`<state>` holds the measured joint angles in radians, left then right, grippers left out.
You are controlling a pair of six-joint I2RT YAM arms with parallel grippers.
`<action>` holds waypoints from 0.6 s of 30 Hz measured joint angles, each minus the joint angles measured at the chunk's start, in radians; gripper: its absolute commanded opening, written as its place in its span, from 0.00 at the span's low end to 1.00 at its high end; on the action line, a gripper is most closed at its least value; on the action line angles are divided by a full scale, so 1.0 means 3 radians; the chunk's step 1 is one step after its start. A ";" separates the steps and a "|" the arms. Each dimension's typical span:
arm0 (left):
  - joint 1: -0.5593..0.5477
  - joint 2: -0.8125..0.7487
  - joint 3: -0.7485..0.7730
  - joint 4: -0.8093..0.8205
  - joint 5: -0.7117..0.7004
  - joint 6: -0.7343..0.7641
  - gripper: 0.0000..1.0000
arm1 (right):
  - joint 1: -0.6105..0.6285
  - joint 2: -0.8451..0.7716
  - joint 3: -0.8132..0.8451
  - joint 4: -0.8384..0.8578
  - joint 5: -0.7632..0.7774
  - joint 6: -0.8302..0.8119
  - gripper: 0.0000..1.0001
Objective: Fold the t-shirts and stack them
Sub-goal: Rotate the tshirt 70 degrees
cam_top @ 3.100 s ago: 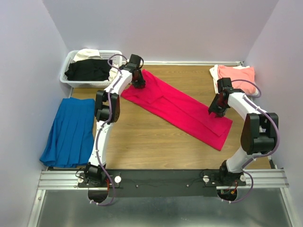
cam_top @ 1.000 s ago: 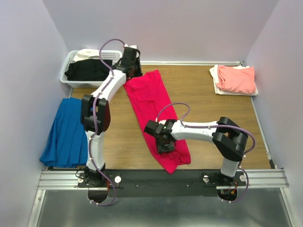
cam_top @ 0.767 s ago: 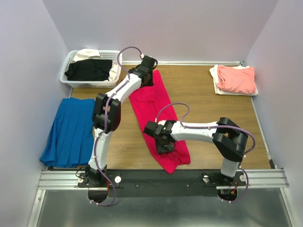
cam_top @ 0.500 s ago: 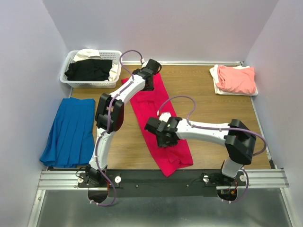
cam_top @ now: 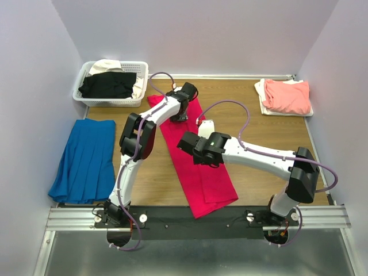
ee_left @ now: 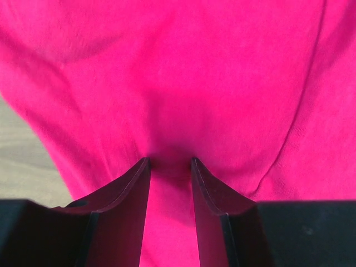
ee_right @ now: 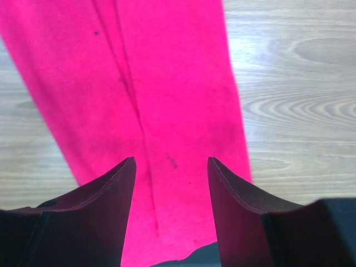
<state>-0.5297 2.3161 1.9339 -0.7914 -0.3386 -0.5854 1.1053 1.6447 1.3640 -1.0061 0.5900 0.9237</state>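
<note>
The crimson-red t-shirt (cam_top: pixel 198 167) lies on the wood table as a long narrow strip, running from the back centre toward the near rail. My left gripper (cam_top: pixel 180 114) is at its far end. In the left wrist view the left gripper (ee_left: pixel 169 160) is open, its fingertips (ee_left: pixel 143 164) resting on the red t-shirt (ee_left: pixel 183 78), which puckers in the gap between them. My right gripper (cam_top: pixel 201 154) hovers over the strip's middle. In the right wrist view the right gripper (ee_right: pixel 171 160) stands open above the red t-shirt (ee_right: pixel 167 83), holding nothing.
A salmon-pink t-shirt (cam_top: pixel 286 95) lies folded on a cream one at the back right. The white lattice basket (cam_top: pixel 138 66) at the back left holds black and cream t-shirts. A blue pleated cloth (cam_top: pixel 86 158) lies at the left. The metal rail (cam_top: pixel 195 221) borders the near edge.
The left gripper moved right and nearer along the shirt's far end. The right gripper travelled left from the shirt's right end and rose over the middle. Both jaws widened, and the strip now lies straighter.
</note>
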 measured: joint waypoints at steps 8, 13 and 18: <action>0.0031 0.0643 0.1085 -0.0214 -0.0017 -0.0005 0.44 | -0.0085 0.0000 0.0000 -0.0076 0.0064 0.0001 0.63; 0.0130 0.0885 0.1488 -0.0126 0.0128 0.0043 0.44 | -0.0142 -0.0001 -0.0065 -0.0090 0.0062 0.0004 0.63; 0.0352 0.0895 0.1441 0.0336 0.0694 0.0338 0.44 | -0.0247 -0.0001 -0.0100 -0.0116 0.0061 0.0010 0.63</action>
<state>-0.4240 2.5847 2.3661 -0.6907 -0.1303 -0.4839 1.0313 1.6444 1.3338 -1.0409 0.6083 0.9268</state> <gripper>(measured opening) 0.439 0.630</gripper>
